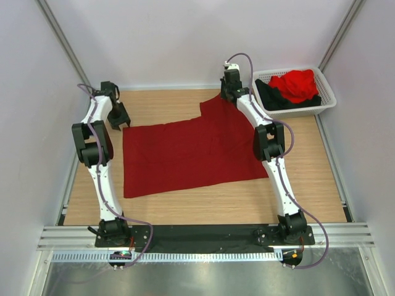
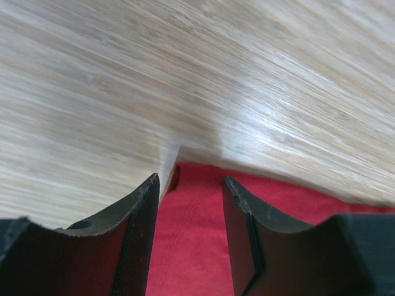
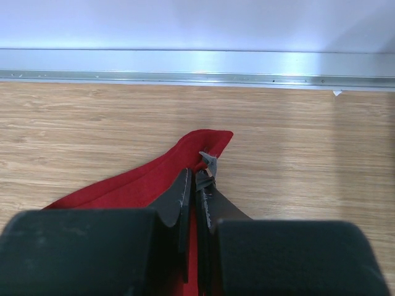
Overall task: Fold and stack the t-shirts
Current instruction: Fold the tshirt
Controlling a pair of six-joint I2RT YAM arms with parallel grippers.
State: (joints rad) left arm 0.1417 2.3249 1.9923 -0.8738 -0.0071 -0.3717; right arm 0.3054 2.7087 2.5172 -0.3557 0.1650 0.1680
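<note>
A dark crimson t-shirt (image 1: 191,154) lies spread on the wooden table. My left gripper (image 1: 119,120) is open at the shirt's far left corner; in the left wrist view (image 2: 191,185) its fingers straddle the corner of the shirt (image 2: 191,234). My right gripper (image 1: 227,94) is shut on the shirt's far right corner, pinching the cloth (image 3: 185,166) between its fingertips (image 3: 196,179). A brighter red t-shirt (image 1: 297,84) and a black t-shirt (image 1: 274,97) lie bunched in the basket.
A white latticed basket (image 1: 327,98) stands at the far right corner. A metal rail (image 3: 197,77) runs along the back wall. Walls close in the table on the left, right and back.
</note>
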